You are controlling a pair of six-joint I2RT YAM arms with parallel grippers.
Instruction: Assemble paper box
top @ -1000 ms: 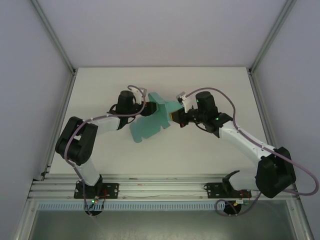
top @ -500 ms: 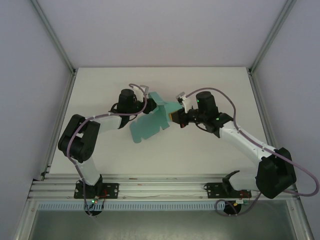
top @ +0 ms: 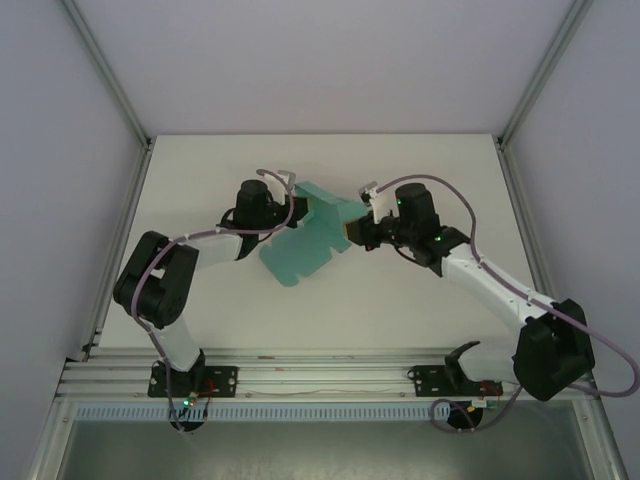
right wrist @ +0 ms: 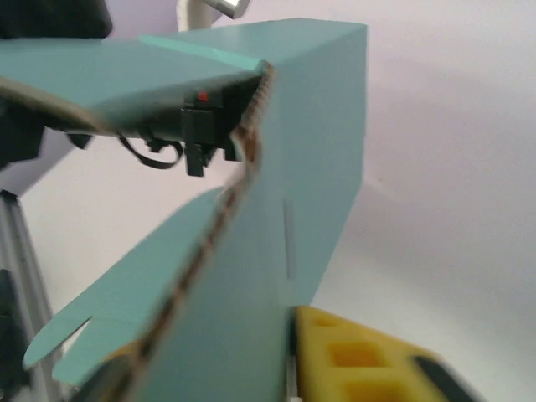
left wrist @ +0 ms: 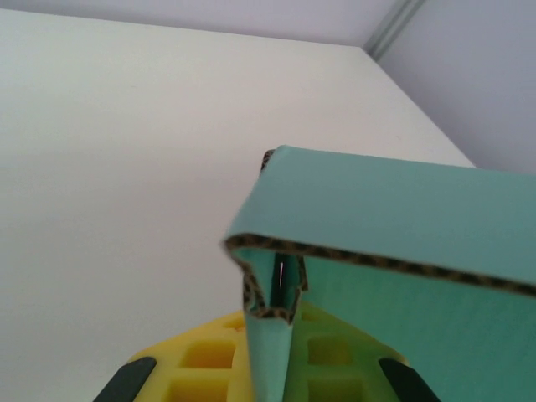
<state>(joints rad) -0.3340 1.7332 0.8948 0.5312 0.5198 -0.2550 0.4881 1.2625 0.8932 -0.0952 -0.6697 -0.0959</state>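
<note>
**Left arm takes the card as the right eases off**

The paper box [top: 305,240] is a partly folded teal sheet, held up off the bench [top: 400,320] between the two arms, near the middle and towards the far side. One panel is bent over along a crease while its longer flaps hang down towards the near edge.

Over the last second the left gripper [top: 290,215] has closed. Its wrist view shows the jaws clamped on a doubled edge of the card, with the corrugated rim standing up between the yellow pads [left wrist: 201,368].

Meanwhile the right gripper [top: 352,232], at the sheet's opposite side, has started to loosen. In its wrist view the card lies against one pad [right wrist: 360,360], but whether the jaws are pinching it or have let go cannot be told.

This looks like a change of hands. With the left arm now carrying the sheet, the right is probably freeing itself to take a new hold for the next fold. The box is far from finished, with most panels unfolded.
</note>
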